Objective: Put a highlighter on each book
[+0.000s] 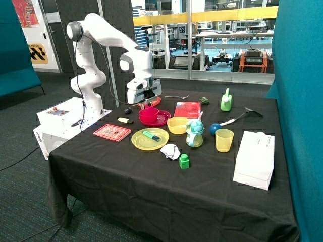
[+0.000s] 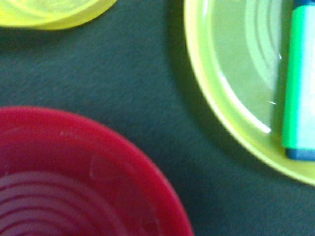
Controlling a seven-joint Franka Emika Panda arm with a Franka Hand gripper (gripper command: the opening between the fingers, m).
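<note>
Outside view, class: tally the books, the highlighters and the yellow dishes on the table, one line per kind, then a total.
Books: 2, near book, far book.
Highlighters: 2, green highlighter on the yellow plate, yellow highlighter on the cloth.
Yellow dishes: 3, plate, yellow bowl, yellow cup.
Total: 7.
The hand hangs over the red bowl.

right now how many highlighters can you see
2: a green highlighter on the yellow plate, and a yellow highlighter on the cloth beside the red plate. Others may be hidden.
</note>
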